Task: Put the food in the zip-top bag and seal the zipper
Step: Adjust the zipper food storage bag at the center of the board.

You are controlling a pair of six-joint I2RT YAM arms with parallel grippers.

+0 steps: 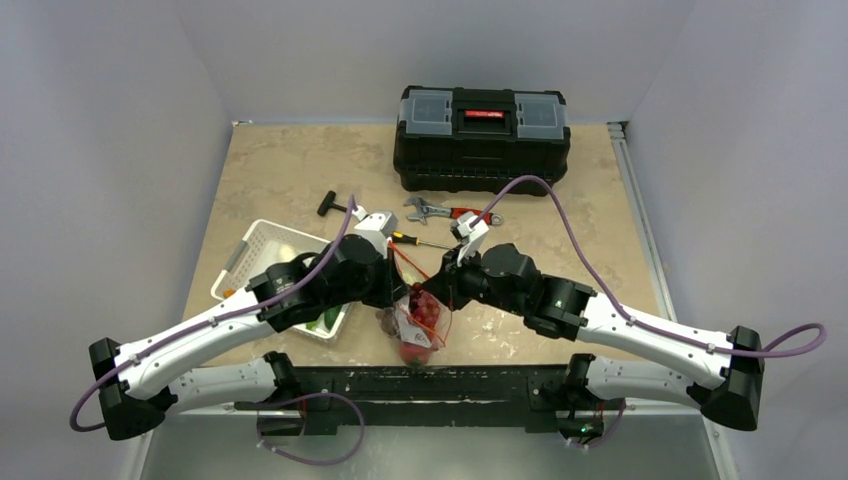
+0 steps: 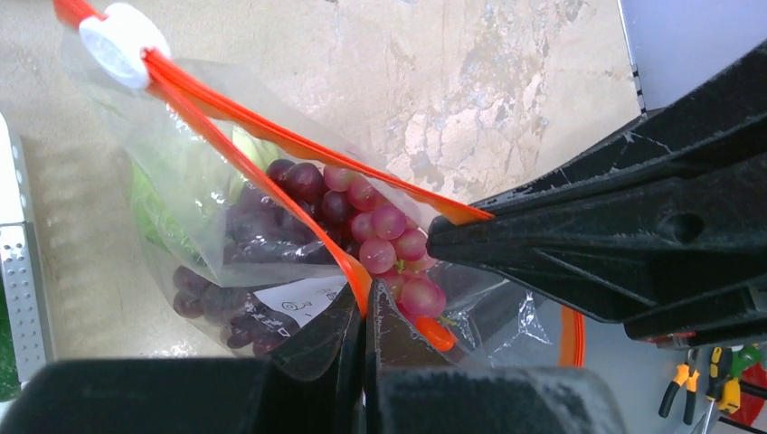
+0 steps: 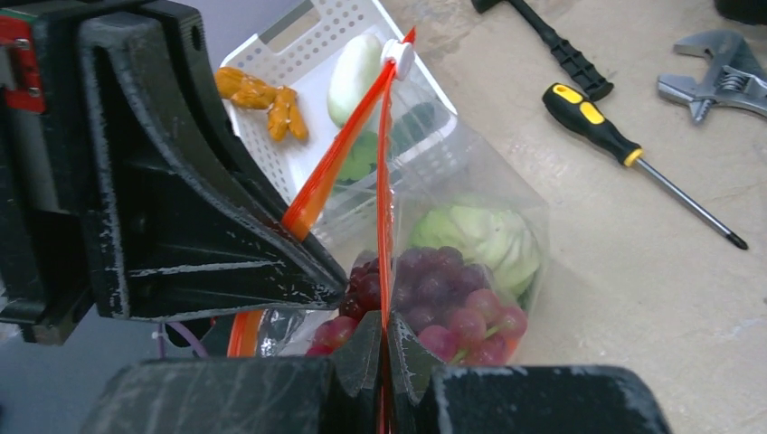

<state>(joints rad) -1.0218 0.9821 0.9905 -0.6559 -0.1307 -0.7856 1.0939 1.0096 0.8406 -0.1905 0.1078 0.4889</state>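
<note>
The clear, crinkly plastic zip-top bag hangs at the lower centre of the top view, between the two hands. Whether its bottom touches the surface I cannot tell. The left hand is clamped fully shut on one lip of the thin red-orange zipper strip, and the right hand is pinched shut on the other lip. The mouth therefore gapes in a narrow V, meeting at the round white slider in the upper left of the left wrist view.

Inside lie a dark purple grape bunch and a round pale-green cabbage head.

The film looks thin, soft and slippery, and the light load sags low. The stiffer strip is the sound place to hold, since bare film would likely slide out. For sealing, the slider is the part to take, with the strip kept taut.

The white perforated plastic basket, upper left of the right wrist view, holds a pale oval toy piece among others.
</note>
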